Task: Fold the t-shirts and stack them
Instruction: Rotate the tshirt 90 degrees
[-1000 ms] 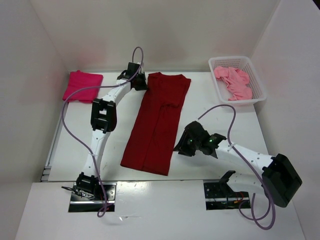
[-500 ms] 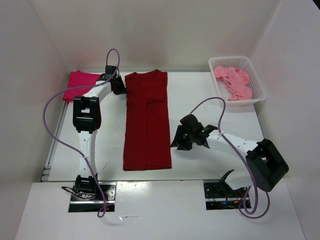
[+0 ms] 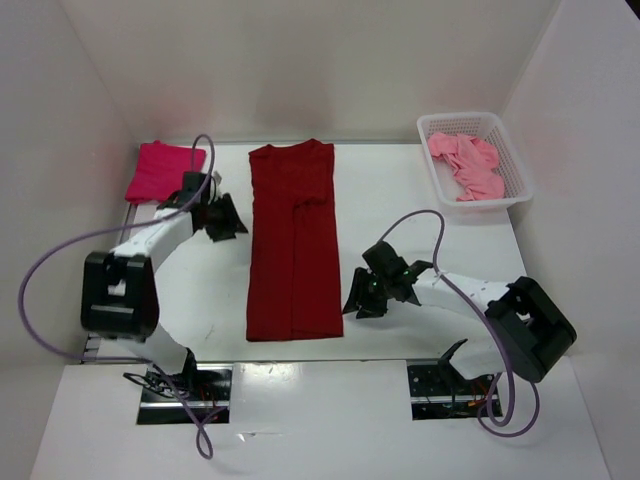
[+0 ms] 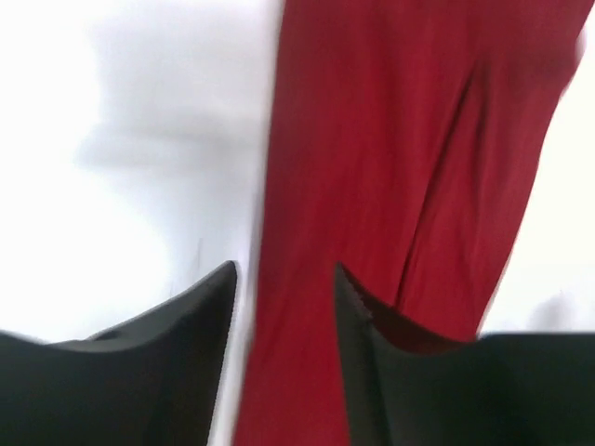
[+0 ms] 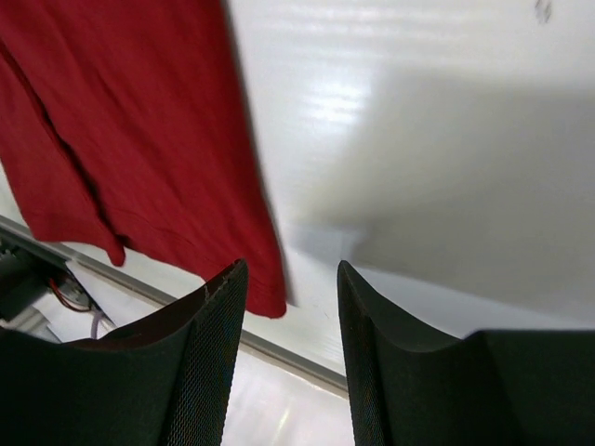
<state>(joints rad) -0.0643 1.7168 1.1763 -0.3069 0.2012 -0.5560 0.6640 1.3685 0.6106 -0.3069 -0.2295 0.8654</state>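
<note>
The dark red t-shirt (image 3: pixel 294 245) lies flat as a long folded strip in the middle of the table, collar at the far end. It fills about half of the left wrist view (image 4: pixel 409 167) and shows in the right wrist view (image 5: pixel 139 139). The bright crimson-pink t-shirt (image 3: pixel 160 170) lies folded at the far left. The light pink t-shirt (image 3: pixel 465 163) is crumpled in the white mesh basket (image 3: pixel 510 180). My left gripper (image 3: pixel 228 222) is open and empty, just left of the dark red shirt's upper half. My right gripper (image 3: pixel 355 303) is open and empty, just right of its near corner.
The basket stands at the far right against the wall. White walls enclose the table on three sides. A metal rail (image 3: pixel 100 300) runs along the left edge. Purple cables loop from both arms.
The dark red shirt went from slanted to straight and shifted left. My left gripper let go of its collar end and drew back toward me. My right gripper moved slightly nearer the hem.
</note>
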